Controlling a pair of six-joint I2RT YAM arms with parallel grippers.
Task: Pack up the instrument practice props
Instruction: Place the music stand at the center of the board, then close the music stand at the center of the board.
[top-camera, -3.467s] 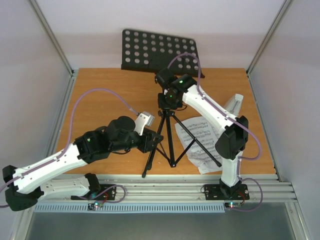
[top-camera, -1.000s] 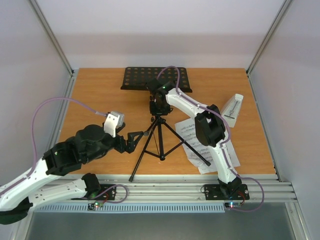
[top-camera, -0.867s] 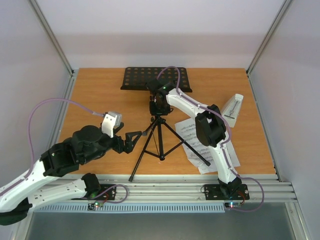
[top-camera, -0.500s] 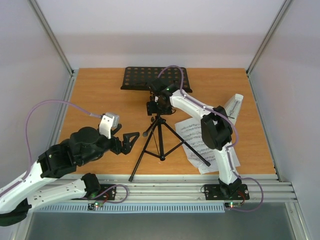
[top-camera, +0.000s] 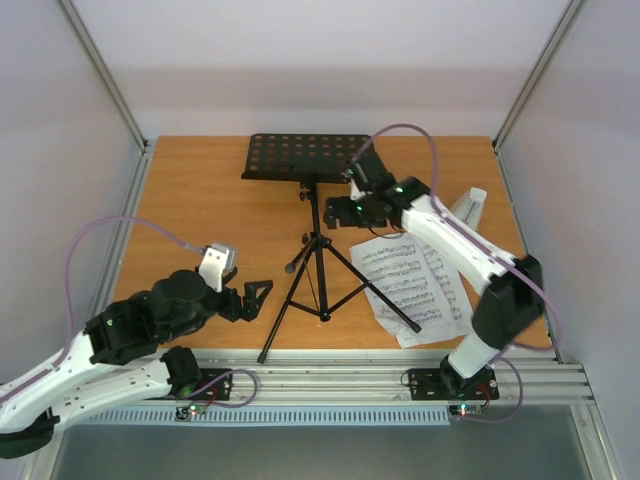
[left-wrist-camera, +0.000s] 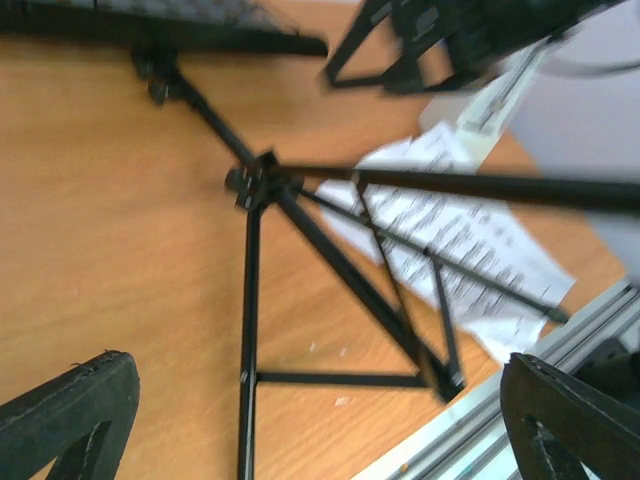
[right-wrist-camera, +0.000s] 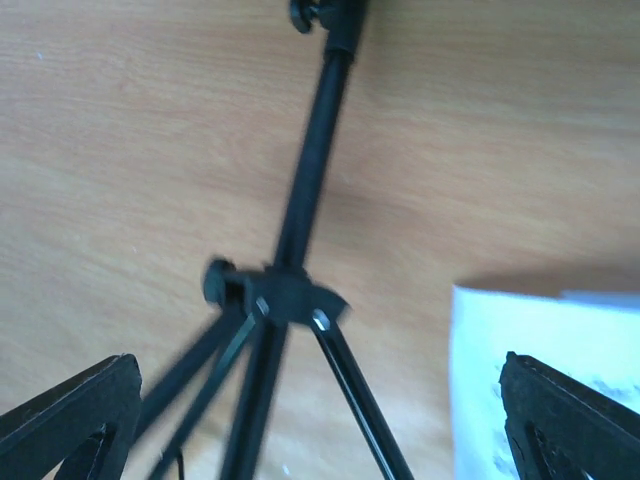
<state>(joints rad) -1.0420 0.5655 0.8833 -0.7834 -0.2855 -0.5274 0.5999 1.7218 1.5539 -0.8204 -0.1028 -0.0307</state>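
Note:
The black music stand (top-camera: 318, 243) stands on its tripod mid-table, its round-holed desk (top-camera: 310, 157) folded flat at the back. My right gripper (top-camera: 345, 212) hangs open just right of the pole, holding nothing; its wrist view looks down on the tripod hub (right-wrist-camera: 275, 295) between the open gripper (right-wrist-camera: 320, 400). My left gripper (top-camera: 255, 297) is open left of the front leg, and its wrist view (left-wrist-camera: 318, 400) shows the legs (left-wrist-camera: 265, 185) ahead. White sheet-music pages (top-camera: 410, 285) lie under the right legs. The pale metronome (top-camera: 468, 208) stands at the right, partly behind my right arm.
An aluminium rail (top-camera: 400, 360) runs along the near table edge. Grey enclosure walls and corner posts (top-camera: 110, 100) close in the left, right and back sides. The stand's spread legs take up the table's middle.
My right gripper has opened, let go of the stand's upper pole and swung to the right of it. My left arm has drawn back toward the near left. Earlier the desk stood higher and tilted.

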